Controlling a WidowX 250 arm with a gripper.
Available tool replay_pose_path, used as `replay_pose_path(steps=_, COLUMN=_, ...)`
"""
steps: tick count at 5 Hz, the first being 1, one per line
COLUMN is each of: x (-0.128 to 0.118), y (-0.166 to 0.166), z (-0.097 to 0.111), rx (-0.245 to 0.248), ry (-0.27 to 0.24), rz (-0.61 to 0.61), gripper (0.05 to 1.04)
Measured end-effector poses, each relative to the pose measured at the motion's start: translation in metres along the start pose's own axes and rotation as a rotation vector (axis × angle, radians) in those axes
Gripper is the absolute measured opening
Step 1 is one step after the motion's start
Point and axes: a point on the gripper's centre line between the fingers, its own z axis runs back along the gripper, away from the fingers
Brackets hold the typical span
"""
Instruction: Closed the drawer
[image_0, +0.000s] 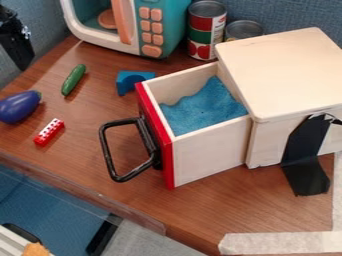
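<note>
The boxy, red-fronted wooden drawer (208, 156) was open. Next, it needed pushing toward the right edge of the brown wooden tabletop (80, 162). I couldn't tell how the jaws were.

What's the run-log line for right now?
drawer: open | inside: blue cloth | hand: upper left, clear of handle | closing: not done

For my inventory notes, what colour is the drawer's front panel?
The drawer's front panel is red, seen in the camera view.
</note>
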Motion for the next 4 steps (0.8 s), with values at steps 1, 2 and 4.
replay_pose_path(steps=1, x=-0.003, y=-0.001, z=-0.007, rx=-0.015, ry=0.025, rz=-0.002, gripper=0.999)
replay_pose_path(steps=2, x=-0.009, y=-0.006, z=-0.012, rx=-0.042, ry=0.066, rz=-0.14, gripper=0.999)
replay_pose_path(steps=4, x=-0.023, y=-0.027, z=-0.029, rx=-0.037, ry=0.123, rz=-0.47, gripper=0.999)
